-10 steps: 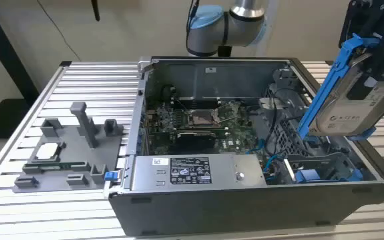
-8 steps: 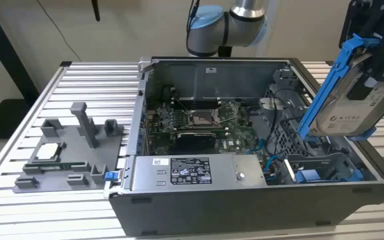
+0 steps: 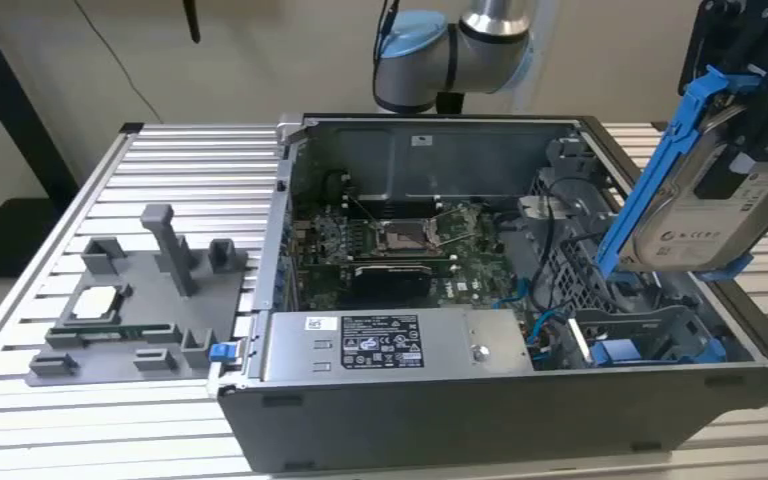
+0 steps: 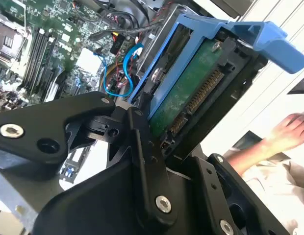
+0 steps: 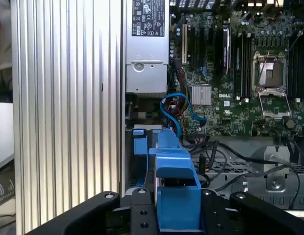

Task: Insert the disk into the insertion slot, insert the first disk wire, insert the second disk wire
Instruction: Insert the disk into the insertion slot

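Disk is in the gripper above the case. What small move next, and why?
Probably ease the disk down a little toward the insertion slot. The gripper is shut on it, holding it steeply tilted above the case, apart from the slot's blue rails below its lower end. A short descent would let you check alignment.

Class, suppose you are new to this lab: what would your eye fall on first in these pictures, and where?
First the flat silver-grey disk in its bright blue plastic carrier, held tilted by the black gripper above the exterior view's right end of the open grey metal computer case. Next the green motherboard inside the case, and a person's hand in the second wrist view.
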Tool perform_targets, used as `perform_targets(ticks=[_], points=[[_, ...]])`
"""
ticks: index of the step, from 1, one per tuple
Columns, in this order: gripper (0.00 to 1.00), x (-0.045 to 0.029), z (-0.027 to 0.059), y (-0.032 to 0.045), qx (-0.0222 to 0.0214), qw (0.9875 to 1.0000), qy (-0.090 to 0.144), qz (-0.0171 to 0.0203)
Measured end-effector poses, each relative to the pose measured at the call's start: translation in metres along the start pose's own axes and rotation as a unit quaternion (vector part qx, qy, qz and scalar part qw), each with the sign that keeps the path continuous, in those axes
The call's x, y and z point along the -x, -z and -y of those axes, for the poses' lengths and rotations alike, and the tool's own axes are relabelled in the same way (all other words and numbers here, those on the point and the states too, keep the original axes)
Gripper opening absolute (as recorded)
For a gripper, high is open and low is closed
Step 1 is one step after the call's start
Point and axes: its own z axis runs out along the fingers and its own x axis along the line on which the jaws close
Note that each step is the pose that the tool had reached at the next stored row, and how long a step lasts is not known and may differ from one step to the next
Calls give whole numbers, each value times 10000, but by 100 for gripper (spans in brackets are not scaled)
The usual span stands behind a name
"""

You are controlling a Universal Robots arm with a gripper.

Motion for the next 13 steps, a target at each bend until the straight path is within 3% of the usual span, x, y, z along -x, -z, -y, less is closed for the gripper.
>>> perform_targets(ticks=[13], points=[[0, -26, 11, -2, 1, 10000, 0, 0]])
